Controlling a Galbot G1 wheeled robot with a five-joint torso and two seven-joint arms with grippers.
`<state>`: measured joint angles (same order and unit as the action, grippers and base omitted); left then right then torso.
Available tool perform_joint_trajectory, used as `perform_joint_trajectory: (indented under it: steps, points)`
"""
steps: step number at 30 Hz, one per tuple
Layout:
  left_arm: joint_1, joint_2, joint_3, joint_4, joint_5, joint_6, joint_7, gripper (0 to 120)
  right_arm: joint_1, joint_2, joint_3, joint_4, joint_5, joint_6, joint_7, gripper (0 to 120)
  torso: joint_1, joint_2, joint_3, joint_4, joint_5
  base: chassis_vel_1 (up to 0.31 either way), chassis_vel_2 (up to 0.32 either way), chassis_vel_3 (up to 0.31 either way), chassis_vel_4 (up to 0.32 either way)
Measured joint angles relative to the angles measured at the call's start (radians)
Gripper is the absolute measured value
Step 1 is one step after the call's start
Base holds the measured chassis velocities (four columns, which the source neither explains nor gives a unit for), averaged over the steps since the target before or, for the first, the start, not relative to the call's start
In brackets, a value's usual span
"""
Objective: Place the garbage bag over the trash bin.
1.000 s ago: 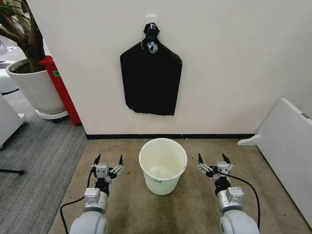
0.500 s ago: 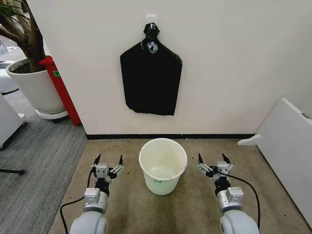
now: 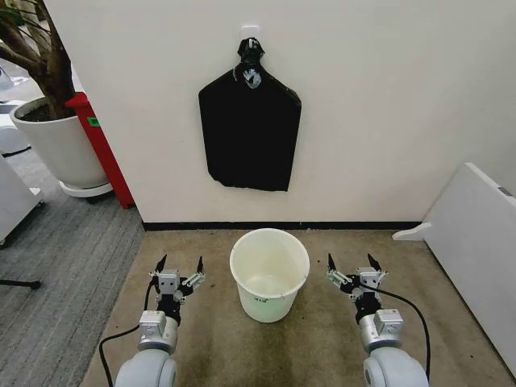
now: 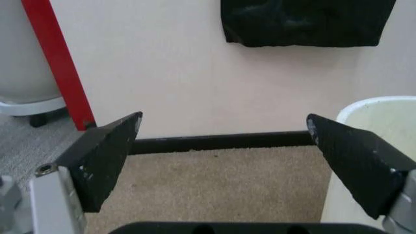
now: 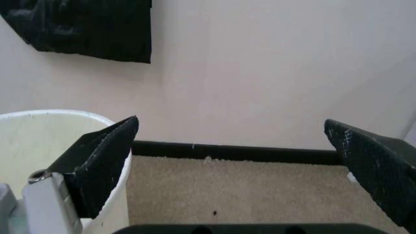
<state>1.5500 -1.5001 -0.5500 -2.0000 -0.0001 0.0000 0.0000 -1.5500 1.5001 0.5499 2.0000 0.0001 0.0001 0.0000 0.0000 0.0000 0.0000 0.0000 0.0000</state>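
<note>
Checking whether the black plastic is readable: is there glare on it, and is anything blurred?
Head view: the flat black plastic bundle hanging on the wall is matte, with small glints at its knot; sharp. Wrist views: its lower edge looks soft, faintly creased.

One trash bin (image 3: 269, 274), one black bundle (image 3: 250, 133), two grippers (image 3: 179, 267) (image 3: 355, 266).

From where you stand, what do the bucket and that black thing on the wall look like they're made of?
The bucket looks like moulded plastic: smooth cream-white walls, a rolled rim, a faint sheen. The black bundle on the wall looks like thin plastic film, dark and flat with a knotted top and slight gloss; it could be folded bags. Both grippers, left and right, sit open on either side of the bucket.
</note>
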Motion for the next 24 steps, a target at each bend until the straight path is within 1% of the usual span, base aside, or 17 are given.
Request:
perform_joint_trajectory:
  steps: [15, 17, 18, 19, 22, 23, 24]
  points:
    - [0.001, 0.001, -0.001, 0.000, -0.001, 0.000, 0.000, 100, -0.006, 0.002, -0.001, 0.006, 0.000, 0.001, 0.000, 100, 0.000, 0.000, 0.000, 0.0000, 0.0000, 0.000, 0.000, 0.000, 0.000]
    - [0.027, 0.015, -0.018, -0.042, -0.034, 0.003, -0.004, 100, -0.071, 0.029, -0.019, 0.092, 0.017, 0.014, 0.007, 100, 0.000, 0.000, 0.000, -0.0002, -0.0006, 0.000, 0.000, 0.000, 0.000]
    - [0.034, 0.019, -0.023, -0.053, -0.043, 0.005, -0.005, 100, -0.082, 0.034, -0.021, 0.107, 0.020, 0.016, 0.008, 100, 0.000, 0.000, 0.000, -0.0001, -0.0004, 0.000, 0.000, 0.000, 0.000]
    - [0.056, 0.033, -0.040, -0.089, -0.073, 0.008, -0.010, 100, -0.116, 0.048, -0.031, 0.150, 0.028, 0.023, 0.012, 100, 0.000, 0.000, 0.000, 0.0000, 0.0001, 0.000, 0.000, 0.000, 0.000]
    - [0.118, 0.070, -0.086, -0.191, -0.158, 0.018, -0.024, 100, -0.210, 0.087, -0.056, 0.272, 0.054, 0.044, 0.023, 100, 0.000, 0.000, 0.000, 0.0001, -0.0002, 0.000, 0.000, 0.000, 0.000]
    - [0.118, 0.070, -0.086, -0.191, -0.158, 0.018, -0.024, 100, -0.210, 0.087, -0.056, 0.272, 0.054, 0.044, 0.023, 100, 0.000, 0.000, 0.000, 0.0001, -0.0002, 0.000, 0.000, 0.000, 0.000]
    - [0.135, 0.079, -0.097, -0.216, -0.179, 0.021, -0.027, 100, -0.229, 0.095, -0.062, 0.296, 0.064, 0.050, 0.028, 100, 0.000, 0.000, 0.000, 0.0000, -0.0003, 0.000, 0.000, 0.000, 0.000]
